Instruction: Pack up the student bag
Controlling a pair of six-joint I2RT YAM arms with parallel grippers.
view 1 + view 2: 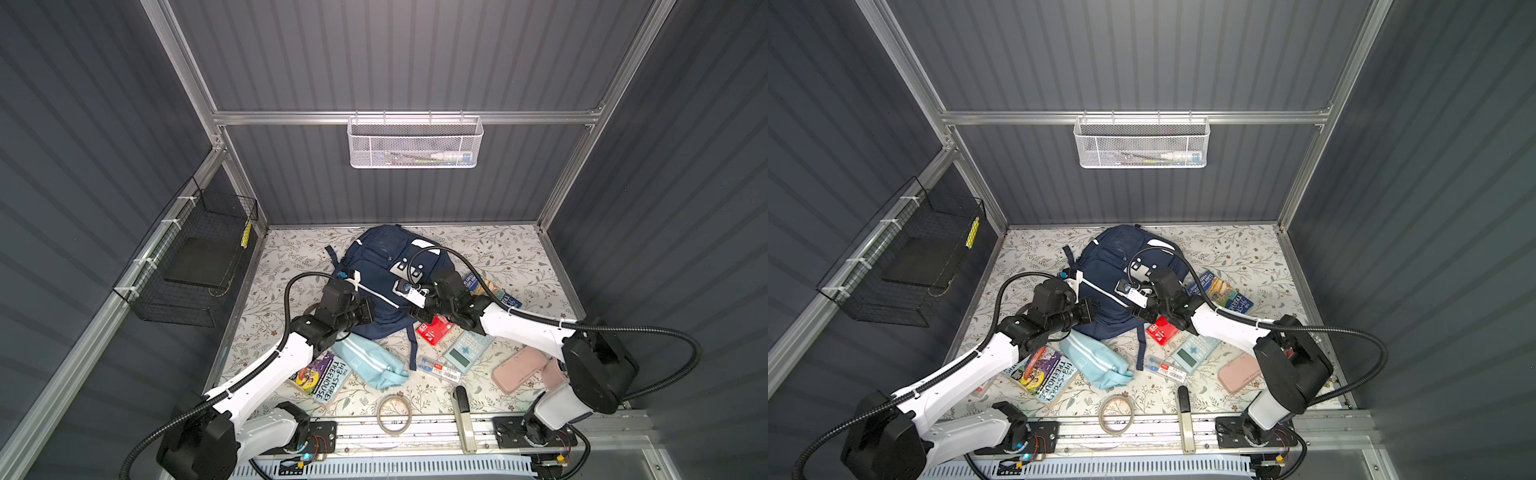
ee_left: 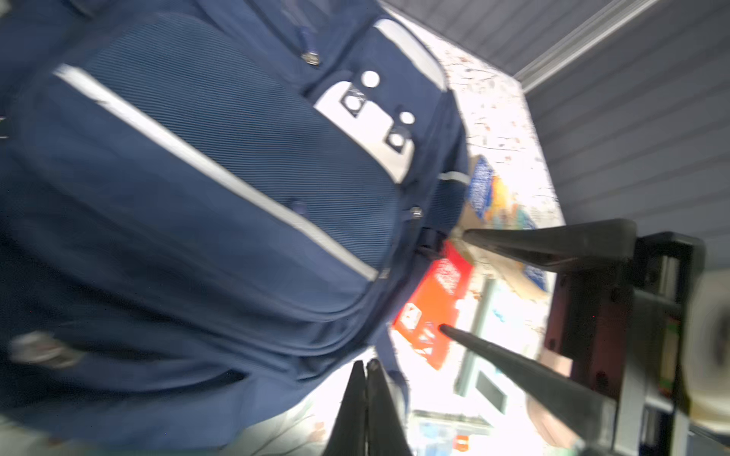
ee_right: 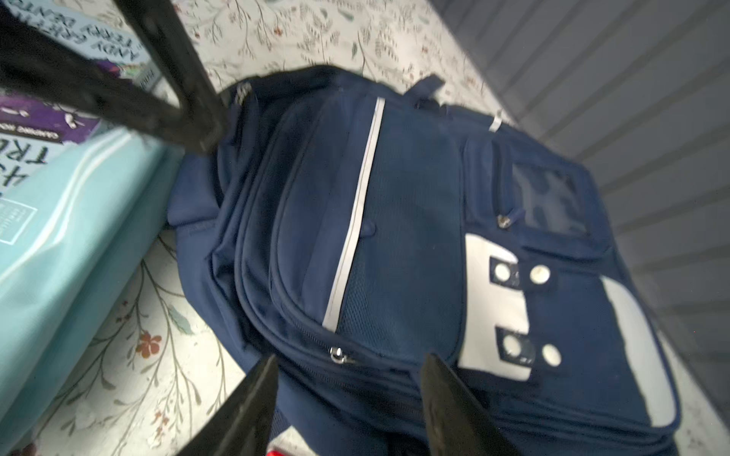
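The student bag (image 1: 380, 259) (image 1: 1113, 255), navy with white stripes and patches, lies flat at the back middle of the floral table, all its zips shut. My left gripper (image 1: 369, 311) (image 2: 365, 365) is at the bag's near left edge, its fingers pressed together with nothing seen between them. My right gripper (image 1: 410, 311) (image 3: 350, 359) stands open at the bag's near right edge. Its fingertips (image 3: 272, 361) straddle the side seam beside a silver zipper pull (image 3: 336, 355) and hold nothing. In the left wrist view the right gripper (image 2: 454, 281) shows with spread fingers.
A light blue pouch (image 1: 370, 361), a Treehouse book (image 1: 320, 378), a red box (image 1: 434, 328), a calculator (image 1: 467, 351), a pen pack (image 1: 440, 368), a pink case (image 1: 519, 370) and a tape roll (image 1: 395, 413) lie in front. A second book (image 1: 494, 291) lies right of the bag.
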